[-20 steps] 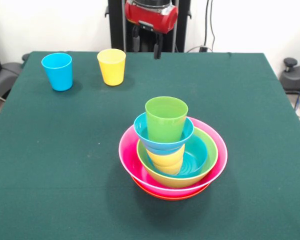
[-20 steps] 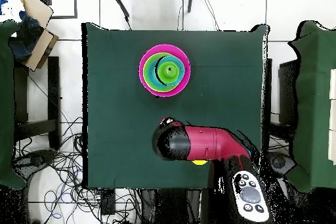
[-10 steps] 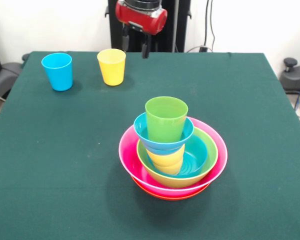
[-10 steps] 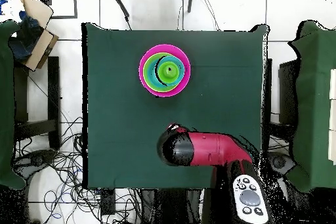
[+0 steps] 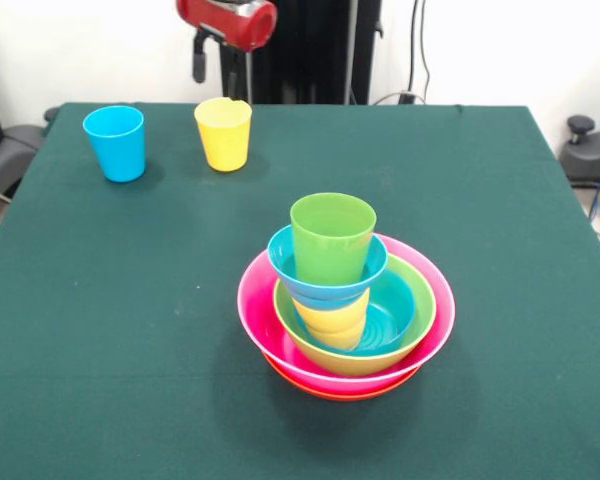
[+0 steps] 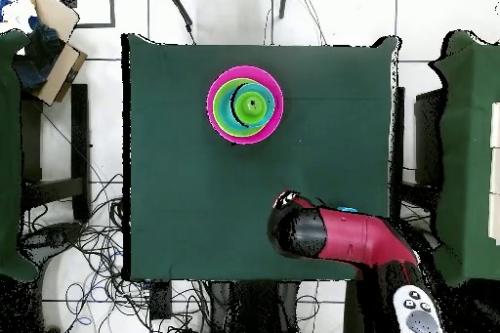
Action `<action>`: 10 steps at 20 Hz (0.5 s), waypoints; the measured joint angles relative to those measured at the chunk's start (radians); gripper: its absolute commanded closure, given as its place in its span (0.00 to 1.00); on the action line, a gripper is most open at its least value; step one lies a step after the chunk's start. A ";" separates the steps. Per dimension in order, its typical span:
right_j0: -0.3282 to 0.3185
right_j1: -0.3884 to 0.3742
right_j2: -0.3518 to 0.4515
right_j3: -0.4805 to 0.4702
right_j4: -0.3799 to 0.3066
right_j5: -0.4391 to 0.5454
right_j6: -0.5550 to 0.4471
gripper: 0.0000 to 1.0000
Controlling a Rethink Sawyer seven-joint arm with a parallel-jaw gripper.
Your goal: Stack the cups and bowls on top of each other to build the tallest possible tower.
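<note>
The table (image 5: 130,330) is covered by a dark green cloth and stands on a white tiled floor (image 6: 107,17) with many cables (image 6: 88,270) around it. In the overhead view the red and black arm (image 6: 342,236) lies over the table edge closest to the base and hides the things below it.

In the front view only the red end of the arm and the gripper (image 5: 223,62) show at the top edge; the rest is cut off. Two dark fingers hang down with a clear gap between them and nothing in it, so the gripper is released.

The tower (image 5: 345,300) stands well in front of the gripper, toward the camera and to the picture's right. Its orange bowl (image 5: 330,388) shows only as a thin rim under the pink bowl (image 5: 252,315). Inside sits the lime green bowl (image 5: 400,345), then a yellow-orange cup (image 5: 332,322), partly hidden, a blue bowl (image 5: 282,262), and the green cup (image 5: 332,238) on top.

The yellow cup (image 5: 223,134) stands just below the gripper. The light blue cup (image 5: 114,142) stands near, to the picture's left of it.
</note>
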 measured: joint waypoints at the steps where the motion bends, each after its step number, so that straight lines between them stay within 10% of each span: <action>1: 0.000 0.001 -0.002 0.000 -0.004 -0.001 0.000 0.00; 10: 0.029 0.075 -0.031 0.003 -0.073 -0.138 0.000 0.00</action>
